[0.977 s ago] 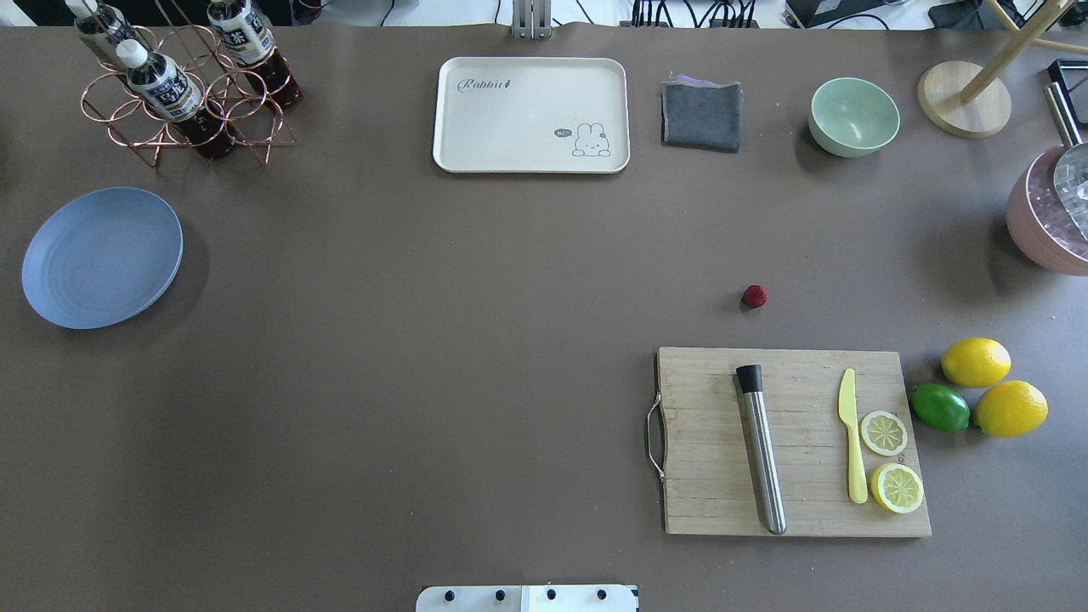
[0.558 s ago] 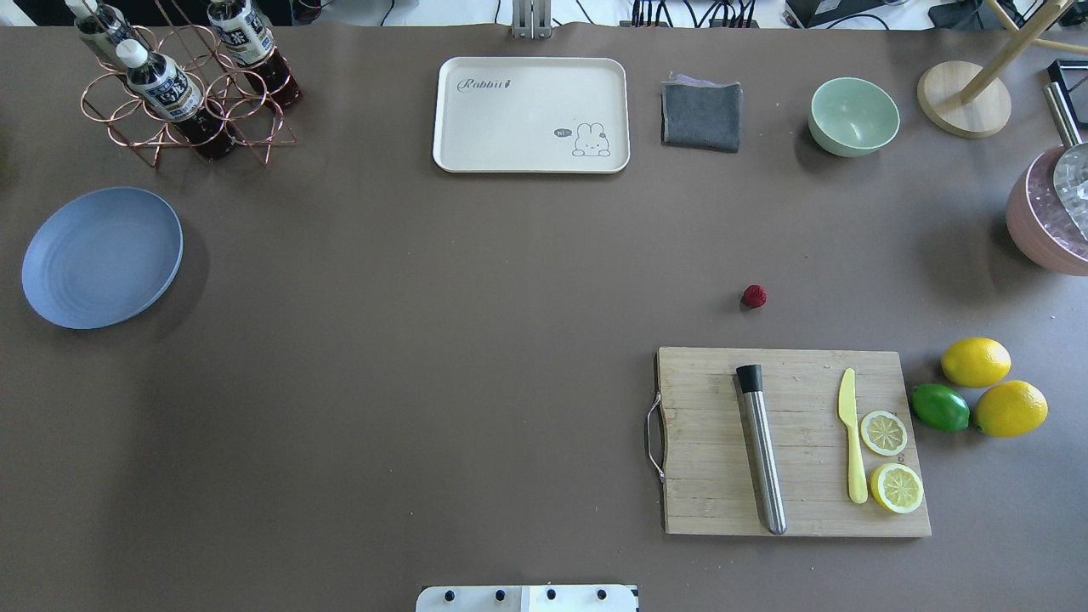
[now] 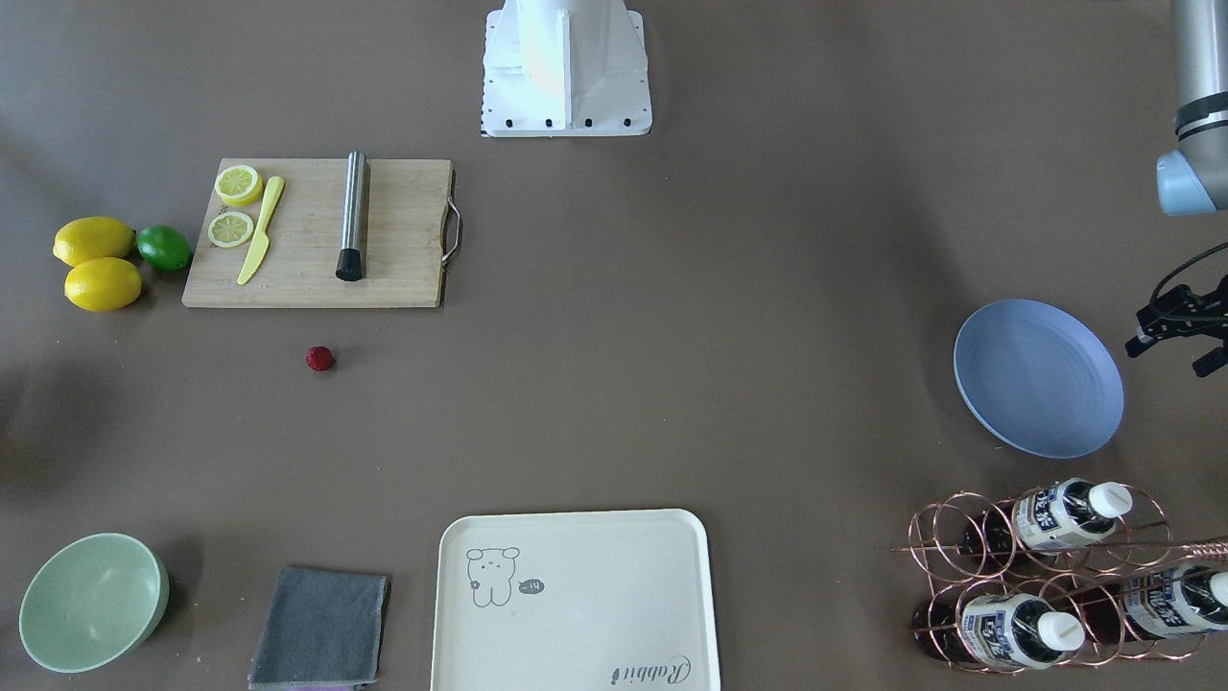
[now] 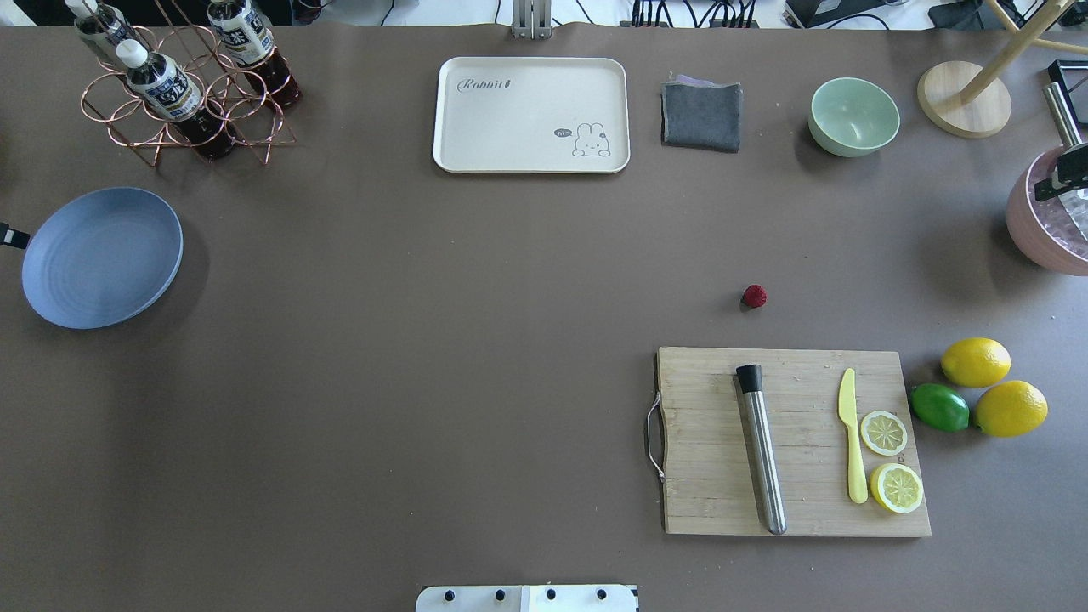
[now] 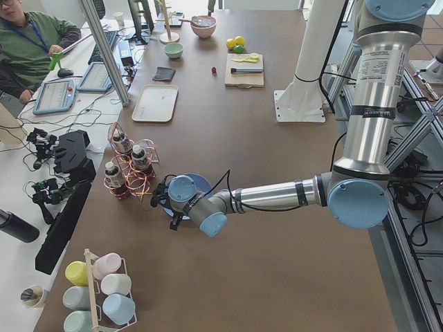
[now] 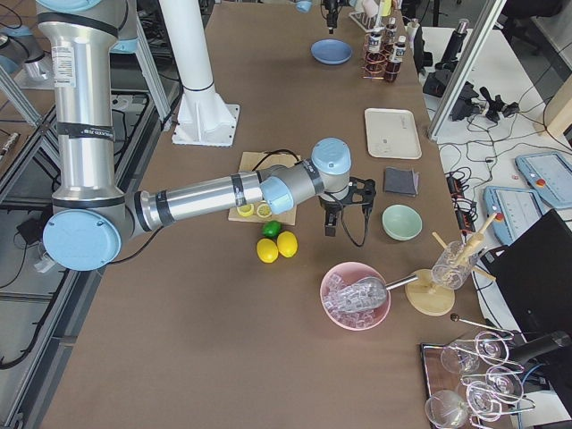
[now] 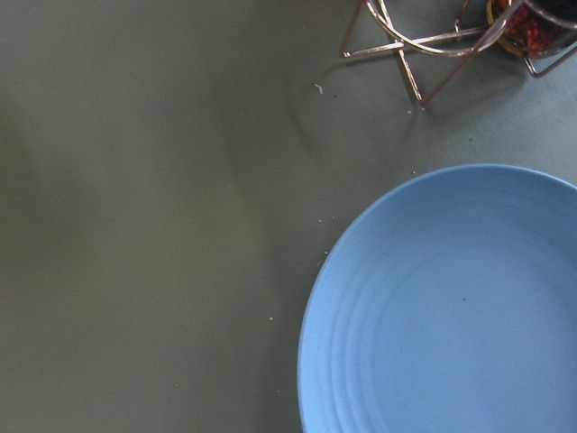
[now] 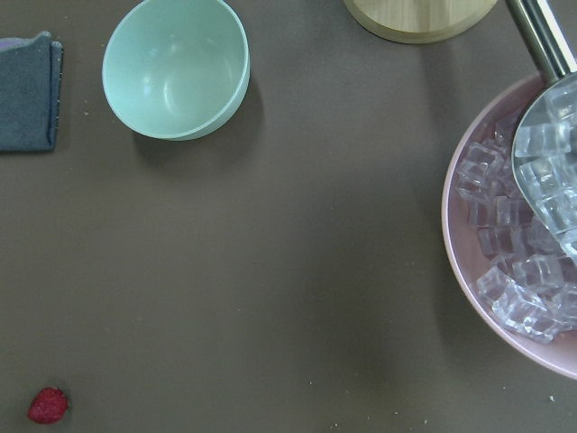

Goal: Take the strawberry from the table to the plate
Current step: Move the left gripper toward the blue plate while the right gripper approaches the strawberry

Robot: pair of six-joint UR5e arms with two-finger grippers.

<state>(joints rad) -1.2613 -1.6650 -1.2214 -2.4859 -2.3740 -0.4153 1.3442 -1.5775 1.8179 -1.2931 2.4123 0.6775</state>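
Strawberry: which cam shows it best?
Right wrist-mounted. The strawberry is largest there and whole, on bare table, though it sits low in the left corner. Overhead and front-facing show it small, just off the cutting board. Exterior left shows a far red speck. I can't find it in exterior right or left wrist.

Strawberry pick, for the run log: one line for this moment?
strawberry on table, untouched | plate empty | left gripper by plate | right gripper by ice bowl
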